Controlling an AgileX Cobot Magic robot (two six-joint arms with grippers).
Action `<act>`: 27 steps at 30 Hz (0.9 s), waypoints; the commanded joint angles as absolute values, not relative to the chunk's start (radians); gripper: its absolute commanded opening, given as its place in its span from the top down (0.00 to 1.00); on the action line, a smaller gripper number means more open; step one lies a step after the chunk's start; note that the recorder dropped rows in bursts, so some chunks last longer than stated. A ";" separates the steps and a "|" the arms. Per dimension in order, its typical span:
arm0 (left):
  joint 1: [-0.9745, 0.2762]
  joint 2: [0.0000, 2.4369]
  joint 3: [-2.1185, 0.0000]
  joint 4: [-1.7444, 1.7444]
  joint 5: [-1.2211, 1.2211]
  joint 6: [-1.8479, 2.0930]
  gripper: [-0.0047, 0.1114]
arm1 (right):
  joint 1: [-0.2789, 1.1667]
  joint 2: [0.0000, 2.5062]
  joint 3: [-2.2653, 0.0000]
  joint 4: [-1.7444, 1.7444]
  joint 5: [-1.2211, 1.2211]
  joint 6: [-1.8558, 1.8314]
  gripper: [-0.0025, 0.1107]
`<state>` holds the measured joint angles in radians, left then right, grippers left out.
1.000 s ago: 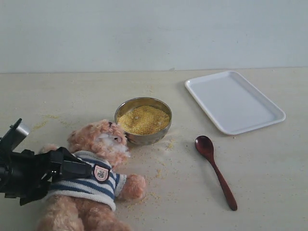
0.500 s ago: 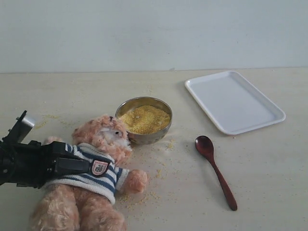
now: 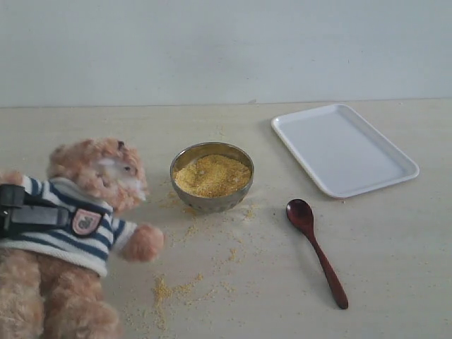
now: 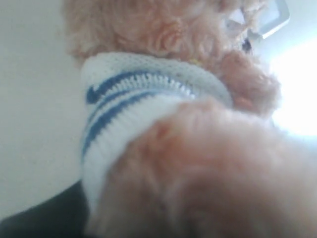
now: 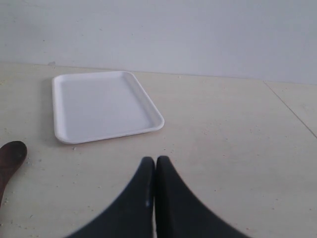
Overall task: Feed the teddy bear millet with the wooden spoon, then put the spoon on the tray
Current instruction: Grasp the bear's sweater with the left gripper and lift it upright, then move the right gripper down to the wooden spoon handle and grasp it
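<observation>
- Your left claw (image 3: 49, 214) is now pinched on the bear (image 3: 70, 244), across the striped shirt just under the head. A second ago it stands spread wide at that same spot. One finger shows as a black bar over the chest; the other is hidden behind the plush.
- The bear is no longer flat on its back with its head against the bowl (image 3: 212, 201). It is upright now, at the left edge of the exterior view, apart from the bowl and facing it.
- The spot it has left is bare, with millet (image 3: 212, 175) strewn over the tabletop (image 3: 395, 247) between bear and bowl. The main heap sits in the bowl.
- For your task, I judge the bear is about propped and ready to be fed. Feeding itself is not yet begun.
- The spoon (image 3: 319, 256) lies untouched on the tabletop, right of the bowl and near the tray (image 3: 344, 148) but not touching it. Its oval end points toward the tray.
- Your right claw (image 5: 155, 161) is pressed together with nothing in it. The tray lies ahead of it and the spoon's tip shows at the edge of its view.
- The bear is fluffy light-brown plush with a pale muzzle, a navy-and-white shirt and a shield badge on the chest. It looks soft, so expect it to sag if your pinch loosens.
- The left wrist view shows mostly blurred fur and shirt.
</observation>
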<state>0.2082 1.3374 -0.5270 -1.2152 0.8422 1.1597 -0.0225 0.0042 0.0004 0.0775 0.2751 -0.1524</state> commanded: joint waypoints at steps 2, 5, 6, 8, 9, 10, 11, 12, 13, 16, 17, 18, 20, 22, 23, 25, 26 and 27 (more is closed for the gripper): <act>0.247 1.178 -0.563 -1.313 0.852 1.132 0.92 | -0.029 0.000 0.000 0.076 0.266 -0.155 0.98; 0.247 1.168 -0.563 -1.417 0.844 1.230 0.92 | -0.029 0.000 0.000 0.076 0.266 -0.155 0.98; 0.247 1.173 -0.563 -1.438 0.836 1.286 0.92 | -0.029 0.000 0.000 0.076 0.266 -0.155 0.98; 0.247 1.185 -0.563 -1.466 0.817 1.378 0.92 | -0.029 0.000 0.000 0.076 0.266 -0.155 0.98; 0.247 1.195 -0.563 -1.478 0.809 1.389 0.92 | -0.029 0.000 0.000 0.076 0.266 -0.155 0.98; 0.247 1.204 -0.563 -1.487 0.809 1.389 0.92 | -0.029 0.000 0.000 0.076 0.266 -0.155 0.98; 0.247 1.220 -0.563 -1.513 0.815 1.386 0.92 | -0.029 0.000 0.000 0.076 0.266 -0.155 0.98; 0.247 1.231 -0.563 -1.532 0.825 1.386 0.92 | -0.029 0.000 0.000 0.076 0.266 -0.155 0.98; 0.247 1.244 -0.563 -1.550 0.836 1.386 0.92 | -0.029 0.000 0.000 0.076 0.266 -0.155 0.98; 0.247 1.293 -0.563 -1.601 0.877 1.386 0.92 | -0.029 0.000 0.000 0.074 0.266 -0.159 0.98; 0.247 1.309 -0.563 -1.613 0.887 1.386 0.92 | -0.029 0.000 0.000 0.058 0.266 -0.174 0.98; 0.247 1.325 -0.563 -1.618 0.891 1.386 0.92 | -0.029 0.000 0.000 0.037 0.264 -0.205 0.98; 0.247 1.354 -0.563 -1.626 0.907 1.386 0.92 | -0.029 0.000 0.000 0.010 0.247 -0.244 0.98; 0.247 1.376 -0.563 -1.630 0.923 1.386 0.92 | -0.029 0.000 0.000 0.064 0.221 -0.214 0.98; 0.247 1.385 -0.563 -1.633 0.931 1.386 0.92 | -0.029 0.000 0.000 0.116 0.197 -0.186 0.98; 0.247 1.397 -0.563 -1.633 0.954 1.386 0.92 | -0.029 0.000 0.000 0.194 0.125 -0.145 0.98; 0.247 1.401 -0.563 -1.633 0.966 1.386 0.92 | -0.029 0.000 0.000 0.240 0.070 -0.107 0.98; 0.247 1.404 -0.563 -1.633 0.973 1.386 0.92 | -0.029 0.000 0.000 0.302 0.028 -0.060 0.98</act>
